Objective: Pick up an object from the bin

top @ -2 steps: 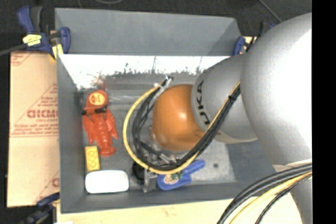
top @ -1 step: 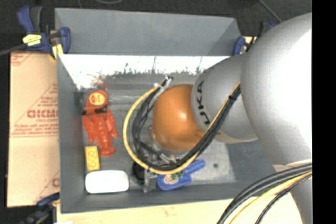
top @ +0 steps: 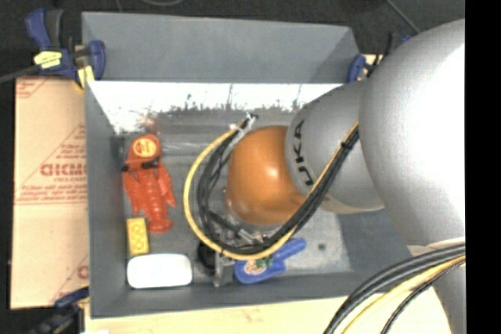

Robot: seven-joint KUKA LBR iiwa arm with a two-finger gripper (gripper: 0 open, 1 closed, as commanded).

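The hand (top: 218, 266) sits low at 6 o'clock in the bin (top: 102, 192), beneath the arm's orange cover (top: 262, 172); I cannot tell whether it is open or closed. A blue plastic piece (top: 270, 263) lies just beside it at 3 o'clock, and a white rounded pad (top: 159, 271) lies at 9 o'clock.

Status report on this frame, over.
Pincer low at front of bin. Blue plastic piece right beside it, white oval on its other side. Orange figure farther off.
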